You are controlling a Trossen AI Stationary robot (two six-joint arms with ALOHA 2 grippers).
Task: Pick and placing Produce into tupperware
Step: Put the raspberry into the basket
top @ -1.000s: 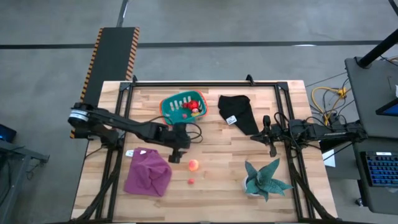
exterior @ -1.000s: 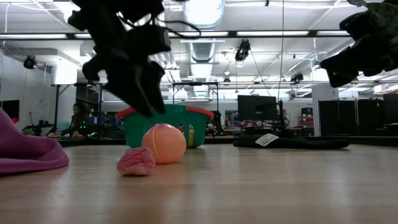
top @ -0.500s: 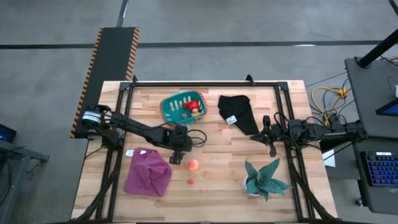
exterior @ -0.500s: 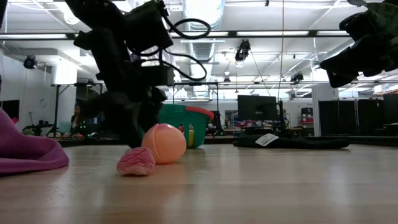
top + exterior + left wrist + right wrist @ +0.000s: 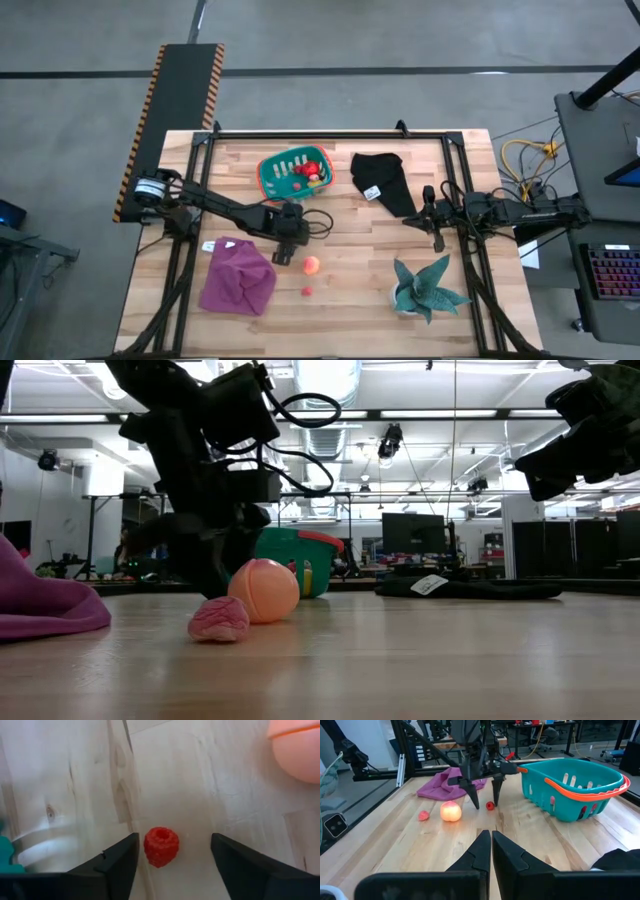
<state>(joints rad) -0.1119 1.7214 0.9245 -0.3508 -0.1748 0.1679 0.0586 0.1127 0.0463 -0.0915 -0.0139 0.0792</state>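
A small red raspberry lies on the worktop between the spread fingers of the left pincer, which has dropped around it since a second ago, ready to clamp, while the right pincer waits pressed together beside the black cloth.

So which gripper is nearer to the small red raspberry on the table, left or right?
Left. The left gripper stands open right over the raspberry, one finger on each side. The right gripper waits far across the table, shut.
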